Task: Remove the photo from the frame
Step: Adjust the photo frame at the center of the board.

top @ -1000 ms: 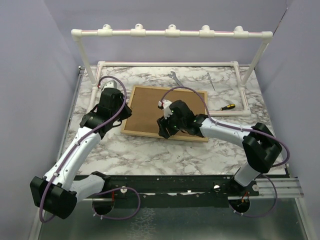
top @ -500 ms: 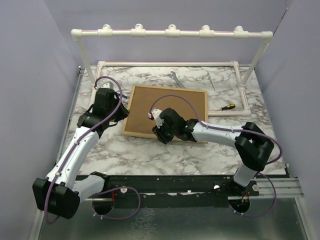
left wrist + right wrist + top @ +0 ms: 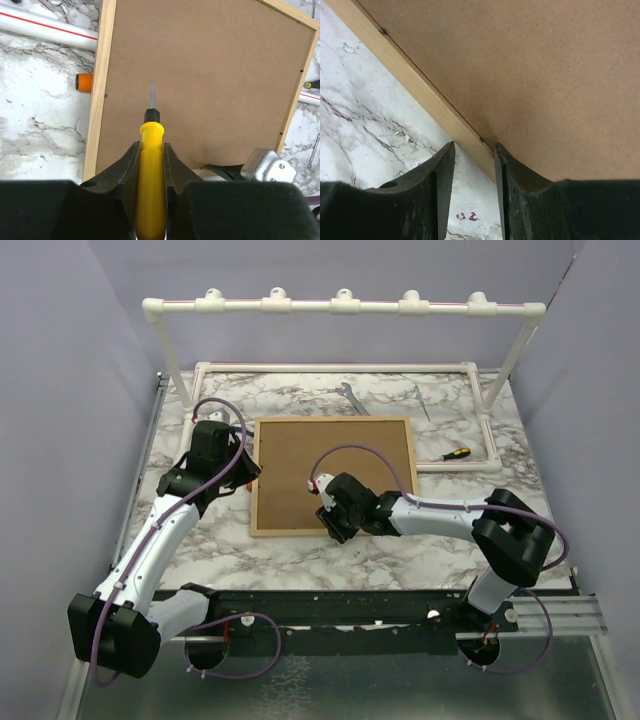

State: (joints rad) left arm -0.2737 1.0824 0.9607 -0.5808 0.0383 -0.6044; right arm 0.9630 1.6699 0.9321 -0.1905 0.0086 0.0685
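Observation:
The frame (image 3: 335, 465) lies face down on the marble table, brown fibreboard back up, light-wood edging around it. The photo is hidden under the back. My left gripper (image 3: 246, 466) hovers at the frame's left edge, shut on a yellow-handled screwdriver (image 3: 151, 165) whose tip points over the back (image 3: 200, 85). My right gripper (image 3: 334, 528) is at the frame's near edge. In the right wrist view its jaws (image 3: 474, 150) stand apart astride the wood edging (image 3: 420, 85): one finger over the fibreboard (image 3: 530, 65), the other over marble, the edging seemingly gripped between them.
A white PVC pipe rack (image 3: 340, 307) stands at the back, its base pipes around the far table. A wrench (image 3: 352, 397), a thin metal tool (image 3: 422, 400) and a second screwdriver (image 3: 452, 453) lie beyond the frame. An orange cap (image 3: 84, 82) sits by the frame's edge. Small metal tabs (image 3: 483, 139) hold the back.
The frame has turned from tilted to square with the table. My right gripper slid nearer, from over the back to its near edge. The left gripper barely moved.

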